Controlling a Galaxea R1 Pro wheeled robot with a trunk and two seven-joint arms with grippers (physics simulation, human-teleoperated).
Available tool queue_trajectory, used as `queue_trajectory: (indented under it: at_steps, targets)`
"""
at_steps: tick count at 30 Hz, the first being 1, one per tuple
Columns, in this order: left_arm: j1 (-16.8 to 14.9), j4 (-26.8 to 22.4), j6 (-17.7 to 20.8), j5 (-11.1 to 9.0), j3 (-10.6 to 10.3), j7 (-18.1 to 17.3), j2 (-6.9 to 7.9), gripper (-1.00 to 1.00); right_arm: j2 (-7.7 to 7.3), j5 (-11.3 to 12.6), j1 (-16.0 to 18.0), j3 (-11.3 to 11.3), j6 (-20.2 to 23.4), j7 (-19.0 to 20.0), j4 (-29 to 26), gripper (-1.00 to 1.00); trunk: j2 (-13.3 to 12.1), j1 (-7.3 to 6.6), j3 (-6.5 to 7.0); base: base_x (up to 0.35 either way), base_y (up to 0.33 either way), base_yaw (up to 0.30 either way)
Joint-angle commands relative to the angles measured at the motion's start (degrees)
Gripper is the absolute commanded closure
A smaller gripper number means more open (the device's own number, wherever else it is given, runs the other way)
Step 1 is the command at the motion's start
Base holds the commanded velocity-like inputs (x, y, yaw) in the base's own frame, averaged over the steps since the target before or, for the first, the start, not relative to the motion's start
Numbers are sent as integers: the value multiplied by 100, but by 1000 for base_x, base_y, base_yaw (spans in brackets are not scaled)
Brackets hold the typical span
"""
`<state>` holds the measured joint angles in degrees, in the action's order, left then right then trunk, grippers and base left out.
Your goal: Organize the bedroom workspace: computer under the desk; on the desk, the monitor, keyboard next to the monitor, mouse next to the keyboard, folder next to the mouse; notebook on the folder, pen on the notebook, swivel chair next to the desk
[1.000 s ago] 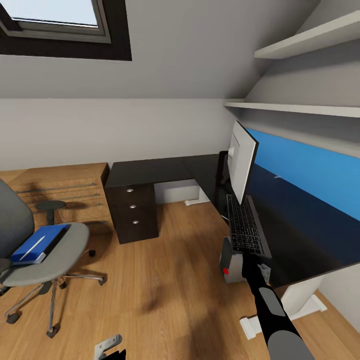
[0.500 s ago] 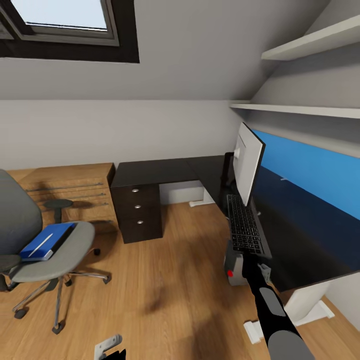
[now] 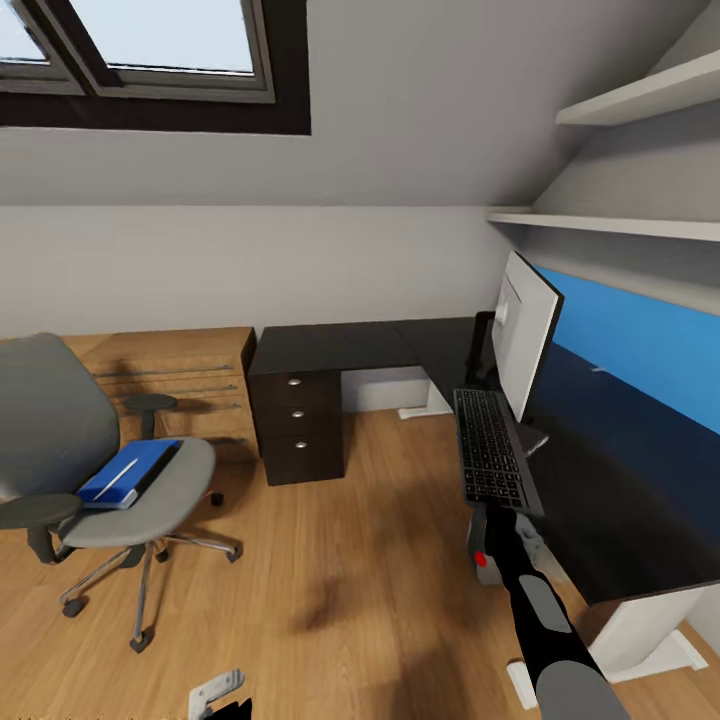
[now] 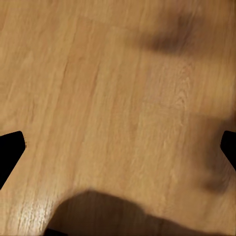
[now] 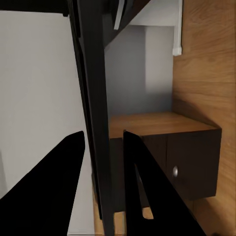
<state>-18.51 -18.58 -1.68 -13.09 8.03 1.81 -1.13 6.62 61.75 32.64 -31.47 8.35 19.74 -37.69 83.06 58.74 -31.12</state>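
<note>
Keyboard (image 3: 493,448) is sitting clamped edgewise in the right gripper (image 3: 497,508), hanging past the desk's (image 3: 340,347) front edge beside the monitor (image 3: 527,344). The computer (image 3: 484,555) is standing below. The folder (image 3: 132,471) is lying on the chair (image 3: 90,470) seat. In the left wrist view, the left gripper (image 4: 118,147) is hanging spread wide over floor (image 4: 118,88). In the right wrist view, fingers (image 5: 147,191) are pinching the keyboard's (image 5: 96,113) thin edge.

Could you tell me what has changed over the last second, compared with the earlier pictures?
Mostly the camera: the head view has swung left, so the whole room slides right in the picture. The right end effector still grips the keyboard, held edge-on beside the monitor, in the same spot in the picture. The folder still lies on the swivel chair. Nothing was taken up or released.
</note>
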Motion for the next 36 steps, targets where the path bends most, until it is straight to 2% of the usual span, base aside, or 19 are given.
queue_trajectory:
  at_steps: [1,36]
  targets:
    - [-4,4,-17,-53,-4,12,-2,-100,6,66,5,-34,61,30,-6,100,3,0,0,0,0,162]
    - [-4,4,-17,-53,-3,12,-2,-100,15,66,4,-26,61,30,-1,100,3,0,215,0,0,179]
